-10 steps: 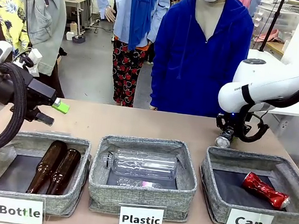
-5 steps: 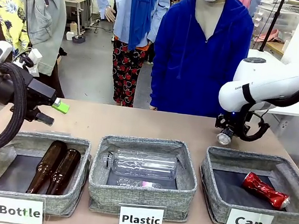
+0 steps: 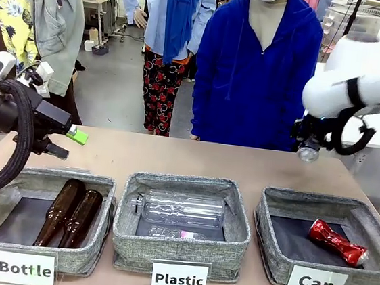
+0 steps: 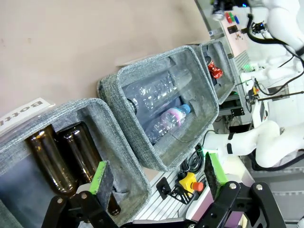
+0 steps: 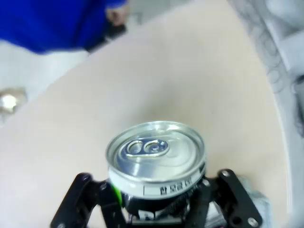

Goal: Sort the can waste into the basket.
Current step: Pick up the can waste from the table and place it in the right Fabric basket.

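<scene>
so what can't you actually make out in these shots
- Silver can, right wrist view: lower body hidden between the right gripper fingers; print too small and blurred to read.
- Same can, front view: just a small glint under the right arm; the grip itself is hidden.
- "Bottle" label, left wrist view: cut off by the edge.
- Red can, left wrist view: small and far off in its basket.

Table (image 3: 175, 156) (three fabric bins (image 3: 177, 253))

White rounded arms (image 3: 359, 82) trail black cables; each black pincer (image 4: 156, 178) carries green pads.
</scene>
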Available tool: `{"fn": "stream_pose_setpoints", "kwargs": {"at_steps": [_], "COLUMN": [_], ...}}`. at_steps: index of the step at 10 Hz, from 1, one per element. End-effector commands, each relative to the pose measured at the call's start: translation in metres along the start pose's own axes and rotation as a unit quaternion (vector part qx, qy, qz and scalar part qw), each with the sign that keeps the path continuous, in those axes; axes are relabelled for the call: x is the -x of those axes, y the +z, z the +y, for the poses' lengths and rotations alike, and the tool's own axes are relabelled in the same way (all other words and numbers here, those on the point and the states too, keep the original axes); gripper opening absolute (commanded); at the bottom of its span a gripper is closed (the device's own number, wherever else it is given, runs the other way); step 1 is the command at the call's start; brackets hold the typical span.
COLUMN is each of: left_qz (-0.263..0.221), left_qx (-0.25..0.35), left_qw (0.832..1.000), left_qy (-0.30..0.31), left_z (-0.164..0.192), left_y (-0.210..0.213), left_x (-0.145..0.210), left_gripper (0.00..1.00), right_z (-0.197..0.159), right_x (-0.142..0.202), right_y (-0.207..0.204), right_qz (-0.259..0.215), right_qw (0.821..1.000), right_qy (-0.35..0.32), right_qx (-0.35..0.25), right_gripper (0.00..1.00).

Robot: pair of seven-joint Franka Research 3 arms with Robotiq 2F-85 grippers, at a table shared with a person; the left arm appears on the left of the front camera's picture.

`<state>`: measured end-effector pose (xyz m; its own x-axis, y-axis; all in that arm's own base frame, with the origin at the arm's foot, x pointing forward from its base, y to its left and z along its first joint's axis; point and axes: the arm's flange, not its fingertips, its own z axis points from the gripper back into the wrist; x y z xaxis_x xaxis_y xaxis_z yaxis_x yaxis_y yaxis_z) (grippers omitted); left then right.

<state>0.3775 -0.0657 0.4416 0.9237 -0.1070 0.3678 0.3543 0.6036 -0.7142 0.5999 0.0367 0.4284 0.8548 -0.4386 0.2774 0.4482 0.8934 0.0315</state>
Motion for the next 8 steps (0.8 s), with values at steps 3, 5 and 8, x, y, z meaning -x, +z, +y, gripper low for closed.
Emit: {"fn": "stream_pose_setpoints", "kwargs": {"at_steps": [3,5,8], "left_qz": [0.001,0.001,0.001], "left_qx": [0.0,0.0,0.0], "left_qw": [1.0,1.0,1.0], "left_qy": [0.006,0.006,0.006], "left_z": [-0.001,-0.001,-0.001], "left_y": [-0.001,-0.001,-0.001], "left_x": [0.002,0.002,0.002], "left_gripper": [1.0,1.0,1.0], "right_z": [-0.068,-0.096,-0.129], "right_x": [0.102,0.131,0.136], "right_y": [0.072,0.07,0.043], "right_qz": [0.059,0.07,-0.021], "right_qw": [0.916,0.833,0.704], "right_qy": [0.379,0.534,0.695], "right_qx": [-0.113,-0.123,-0.147], "right_gripper": [0.0,0.0,0.0]}}
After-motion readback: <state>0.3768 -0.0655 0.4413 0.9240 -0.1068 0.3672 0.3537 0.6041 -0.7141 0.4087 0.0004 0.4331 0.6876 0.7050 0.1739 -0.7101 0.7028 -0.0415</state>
